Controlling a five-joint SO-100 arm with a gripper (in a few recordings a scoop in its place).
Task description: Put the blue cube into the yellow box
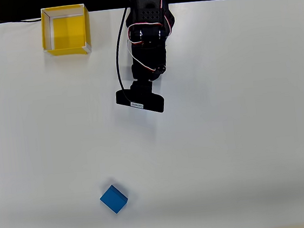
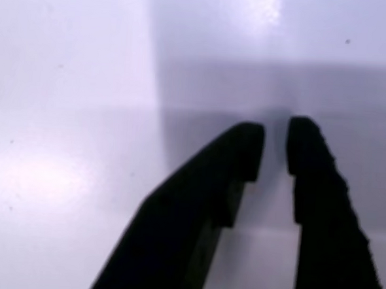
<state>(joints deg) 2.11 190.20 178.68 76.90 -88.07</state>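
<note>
A white table point(image 1: 241, 137) takes up nearly the whole overhead view, smooth and matte, evenly lit with only soft shading toward the lower edge. Along the top of the frame runs a narrow black band, possibly the floor or a dark backdrop beyond the table's far edge. In the wrist view the same surface looks pale and glossy, with bright reflections at upper centre and left.

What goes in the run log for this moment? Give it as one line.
stage: approach not begun | gripper: nearly closed, empty, above bare table | blue cube: near bottom edge, untouched | yellow box: top left, empty
</note>
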